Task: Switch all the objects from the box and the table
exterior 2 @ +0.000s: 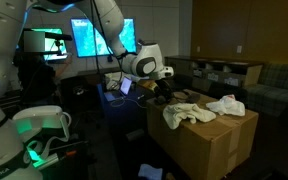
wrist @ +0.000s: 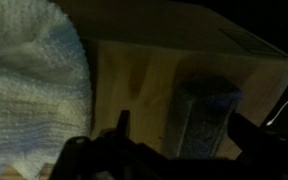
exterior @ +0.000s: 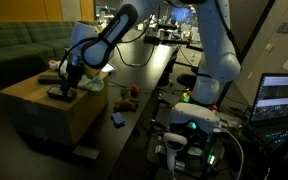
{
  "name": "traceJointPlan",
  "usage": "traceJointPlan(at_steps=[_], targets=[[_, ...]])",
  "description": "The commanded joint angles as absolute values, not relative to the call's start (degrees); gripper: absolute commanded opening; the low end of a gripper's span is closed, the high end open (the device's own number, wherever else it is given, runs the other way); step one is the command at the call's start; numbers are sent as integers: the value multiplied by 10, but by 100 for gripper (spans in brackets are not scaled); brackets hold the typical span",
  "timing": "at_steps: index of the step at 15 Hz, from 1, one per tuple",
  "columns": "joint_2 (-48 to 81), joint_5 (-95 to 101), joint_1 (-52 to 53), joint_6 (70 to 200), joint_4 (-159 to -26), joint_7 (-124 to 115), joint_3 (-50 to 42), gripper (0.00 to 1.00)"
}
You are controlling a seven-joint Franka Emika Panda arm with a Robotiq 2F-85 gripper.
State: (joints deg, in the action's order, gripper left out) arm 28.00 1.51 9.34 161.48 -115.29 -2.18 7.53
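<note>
A cardboard box point(exterior: 46, 112) stands on a dark table point(exterior: 144, 75); it also shows in an exterior view point(exterior 2: 209, 142) and the wrist view point(wrist: 144, 75). My gripper point(exterior: 64, 82) hangs low over the box top, also seen in an exterior view point(exterior 2: 162, 88). In the wrist view its fingers point(wrist: 184, 128) are open, spread either side of a grey-blue oblong object point(wrist: 206, 115) lying on the box. That object is a dark shape in an exterior view point(exterior: 59, 93). White cloths point(exterior 2: 189, 113) point(exterior 2: 226, 104) lie on the box; one fills the wrist view's left point(wrist: 29, 90).
Small items lie on the table near the box: a blue one point(exterior: 117, 119) and reddish ones point(exterior: 126, 100). A laptop point(exterior: 282, 98) stands at the right, a sofa point(exterior: 19, 50) behind the box. Monitors point(exterior 2: 102, 38) glow behind the arm.
</note>
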Motion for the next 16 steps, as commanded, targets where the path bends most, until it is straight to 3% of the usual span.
traceJointPlan(at_steps=[1,8,11,14,16], targets=[[282,31,109,1651,-1168,-18,65,100],[281,51,130,1675,-1189,-25,51,100],[278,61,139,1688,-1194,-28,42,73],[276,69,146,1703,-1195,-31,33,73],[274,70,150,1709,-1197,-31,28,54]])
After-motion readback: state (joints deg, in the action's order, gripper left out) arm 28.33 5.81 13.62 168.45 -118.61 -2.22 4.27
